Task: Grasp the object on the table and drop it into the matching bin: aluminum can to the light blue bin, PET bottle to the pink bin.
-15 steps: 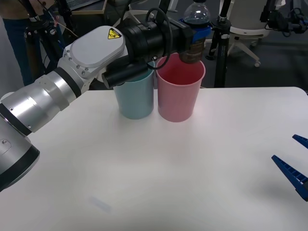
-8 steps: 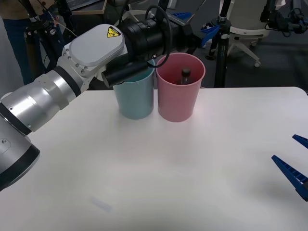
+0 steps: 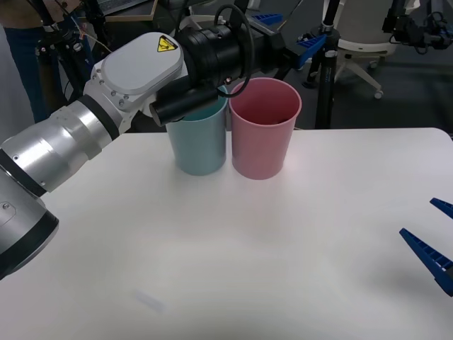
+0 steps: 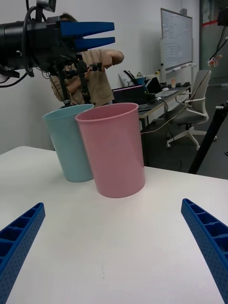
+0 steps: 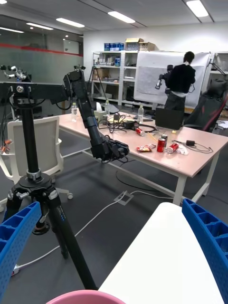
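- Left tool [image 3: 290,34] of mine hangs over the pink bin [image 3: 265,129], fingers spread with nothing between them.
- Right tool [image 3: 432,244] rests low over the table [image 3: 233,248] at my right, fingers spread too.
- Blue bin [image 3: 200,139] touches the pink one.
- Where the bottle is, I cannot tell.

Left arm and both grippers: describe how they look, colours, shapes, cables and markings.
The left arm runs from a brushed silver cylinder to a white joint housing with a yellow triangular warning sticker, then a black wrist section with a looped black cable. The left gripper has blue ribbed jaws, long and tapered. The right gripper has the same blue ribbed jaws, with sawtooth edges.
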